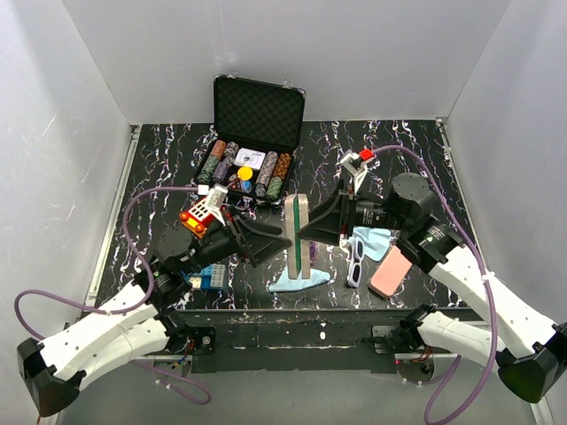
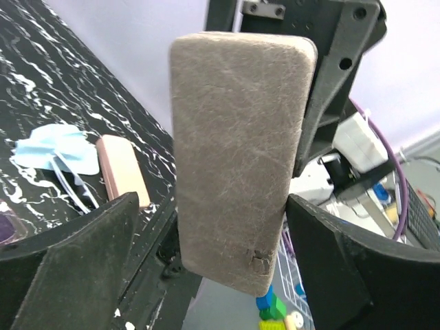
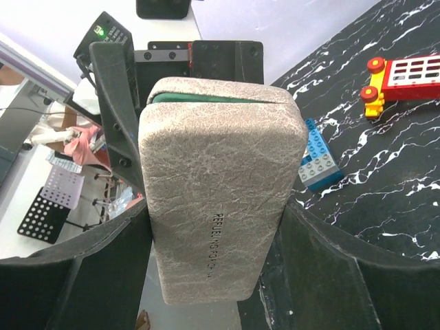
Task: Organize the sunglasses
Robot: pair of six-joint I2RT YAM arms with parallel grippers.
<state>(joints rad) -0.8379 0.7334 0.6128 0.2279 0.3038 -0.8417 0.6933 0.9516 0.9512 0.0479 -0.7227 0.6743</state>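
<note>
Top view, case: a grey-brown textured oblong case [image 1: 299, 235] is held on edge between both claws, with a green seam showing. It does not touch the table.
Top view, sunglasses: the white-framed dark-lensed pair [image 1: 354, 262] lies on the black marbled table [image 1: 159, 177], between that case and a pink oblong case [image 1: 390, 274]. A purple sliver [image 1: 312, 253] just beside the grey-brown case may be the slim pair.
Left wrist view, left claw [image 2: 213, 199]: spread, with a gap on one side of the case.
Right wrist view, right claw [image 3: 214, 205]: pinching the case's narrow sides.
Handling: hold your right pinch firm, set the left fingers at the seam, and part the halves slowly.
</note>
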